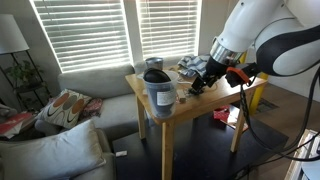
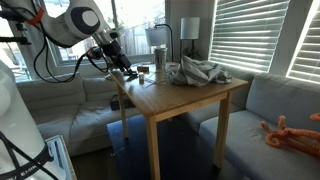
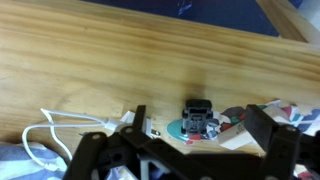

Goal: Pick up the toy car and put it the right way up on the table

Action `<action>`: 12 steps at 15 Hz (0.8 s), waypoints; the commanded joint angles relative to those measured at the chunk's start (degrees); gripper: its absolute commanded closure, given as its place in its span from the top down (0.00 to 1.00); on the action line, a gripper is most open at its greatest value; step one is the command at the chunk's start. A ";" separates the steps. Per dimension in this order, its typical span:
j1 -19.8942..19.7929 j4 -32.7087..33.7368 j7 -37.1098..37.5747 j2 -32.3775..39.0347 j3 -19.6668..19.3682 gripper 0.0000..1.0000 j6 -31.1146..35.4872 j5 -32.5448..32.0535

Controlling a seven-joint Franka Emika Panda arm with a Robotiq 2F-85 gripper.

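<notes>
Fingers spread wide, toy car between, bare table beyond

Grey canister upright; crumpled cloth near lamp; white cable; patterned cushion on sofa.

You are working in a living room. In an exterior view, the light wooden table stands on four thin legs, with a grey sofa close beside it. Behind the sofa, the windows are covered with white blinds, and daylight comes through the slats. In an exterior view you also see a patterned cushion on the sofa and a lamp with a white shade in the corner. The floor is dark.
</notes>
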 commanded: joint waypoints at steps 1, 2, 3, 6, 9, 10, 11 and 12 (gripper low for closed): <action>-2.10 0.51 0.38 2.02 2.16 1.00 1.97 -1.26; -2.25 0.52 0.51 2.14 2.40 1.00 2.13 -1.21; -2.68 0.55 0.89 2.08 2.82 1.00 2.04 -1.38; -3.70 0.67 1.49 1.61 3.71 0.76 1.47 -1.67; -3.74 0.76 0.98 1.62 3.53 0.53 0.94 -0.99; -4.04 0.77 1.10 1.57 3.62 0.45 0.81 -1.14; -4.23 0.78 1.18 1.49 3.67 0.39 0.75 -1.25; -4.47 0.86 1.31 1.36 3.81 0.33 0.63 -1.46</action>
